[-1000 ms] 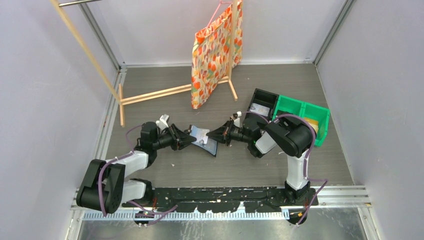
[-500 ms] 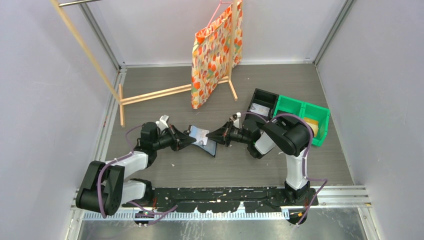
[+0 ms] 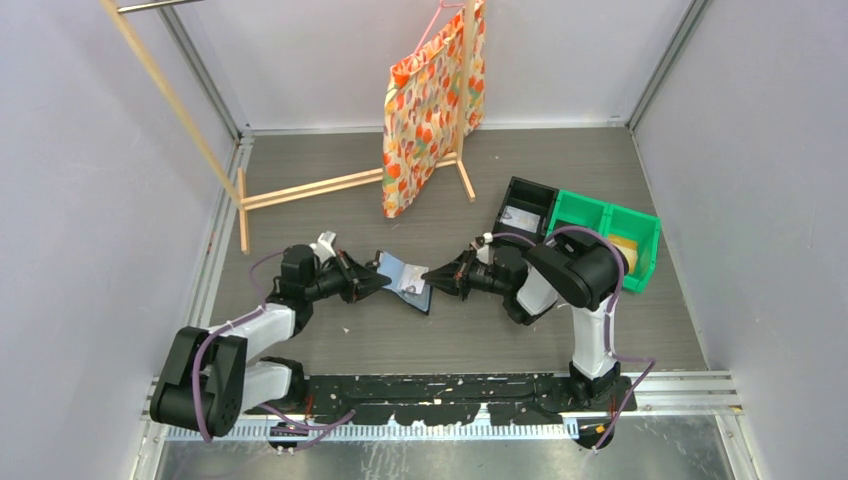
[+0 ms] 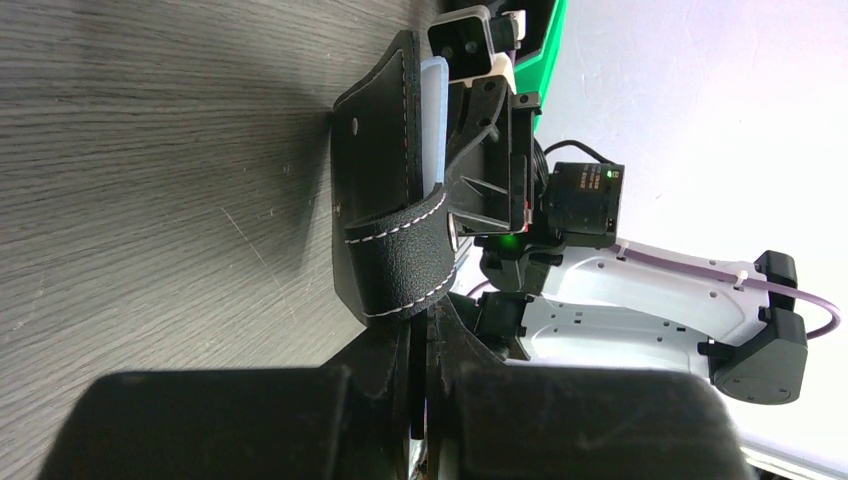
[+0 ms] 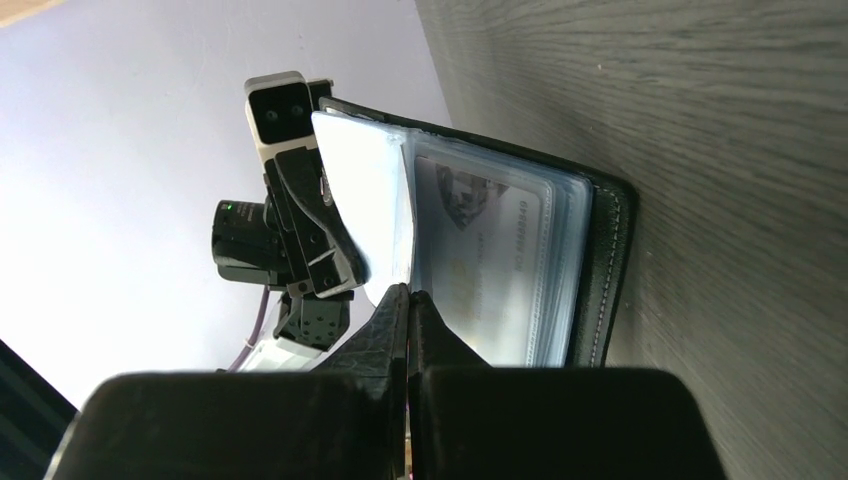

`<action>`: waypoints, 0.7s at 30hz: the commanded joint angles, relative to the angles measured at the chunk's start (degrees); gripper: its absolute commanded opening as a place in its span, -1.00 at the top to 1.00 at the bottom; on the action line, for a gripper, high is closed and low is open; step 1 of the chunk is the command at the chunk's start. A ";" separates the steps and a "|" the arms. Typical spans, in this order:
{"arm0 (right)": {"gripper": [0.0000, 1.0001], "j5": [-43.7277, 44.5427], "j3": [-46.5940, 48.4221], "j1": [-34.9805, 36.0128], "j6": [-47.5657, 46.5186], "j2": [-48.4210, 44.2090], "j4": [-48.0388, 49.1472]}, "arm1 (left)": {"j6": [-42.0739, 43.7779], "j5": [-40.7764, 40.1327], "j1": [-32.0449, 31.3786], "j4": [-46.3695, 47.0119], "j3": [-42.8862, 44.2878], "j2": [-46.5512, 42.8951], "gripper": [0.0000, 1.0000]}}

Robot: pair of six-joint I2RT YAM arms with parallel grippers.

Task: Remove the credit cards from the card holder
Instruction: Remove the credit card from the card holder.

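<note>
Seen from above, the card holder (image 3: 405, 275) stands propped open between the two arms, over the near half of the desk (image 3: 480, 340). The left fingers (image 3: 368, 284) are pressed together on its left side. The right fingers (image 3: 447, 277) come to a closed point right at its inner face. Behind the right arm sit a black bin (image 3: 512, 192) and a green bin (image 3: 600, 215). Something pale lies in the black one, too small to name.

The left wrist camera shows only the holder's black stitched outside. Its strap runs down into the pinched left fingers (image 4: 385, 370), so that arm is the one holding it up.

Only the right wrist camera shows the inside clearly. There are clear pockets, a whitish-grey card (image 5: 480, 265) seated in one of them, and a white leaf folded over to the left. The right fingers (image 5: 385, 340) are shut tight at that leaf's lower edge, but I cannot tell whether they have caught anything.

As I judge it, the holder is open and steadied, but at least one card is not yet out, so most of the pulling lies ahead.
</note>
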 commanded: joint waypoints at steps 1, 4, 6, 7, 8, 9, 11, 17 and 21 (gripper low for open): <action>0.98 -1.52 -1.04 -0.94 -1.32 -1.02 2.36 | 1.08 0.21 0.62 1.76 1.94 -1.91 0.99; 0.98 -2.31 -2.07 -1.34 -1.63 -1.92 2.42 | 1.39 0.11 0.93 1.00 2.15 -2.43 0.99; 0.98 -2.57 -3.03 -1.60 -1.76 -3.21 2.25 | 1.59 -0.08 1.10 0.37 2.24 -2.78 0.99; 0.98 -2.60 -3.58 -1.78 -1.76 -4.24 2.13 | 1.75 -0.09 1.19 0.18 2.22 -2.93 0.99; 0.98 -2.77 -3.99 -1.94 -1.85 -5.41 1.76 | 1.91 -0.07 1.32 -0.07 2.24 -2.98 0.99; 0.98 -2.90 -4.29 -1.99 -2.23 -6.88 0.73 | 2.06 -0.05 1.44 -0.34 2.32 -3.01 0.99; 0.98 -2.93 -4.63 -2.14 -4.06 -10.65 -3.54 | 2.41 0.17 1.62 -0.73 2.41 -2.93 0.99; 0.99 -0.58 -2.20 -2.12 -16.60 -27.93 -30.91 | 2.84 0.70 1.73 -0.29 2.85 -1.65 0.99; 0.99 5.58 5.46 -2.12 -32.84 -41.89 -62.75 | 2.93 1.18 1.73 0.44 2.69 -1.56 0.99</action>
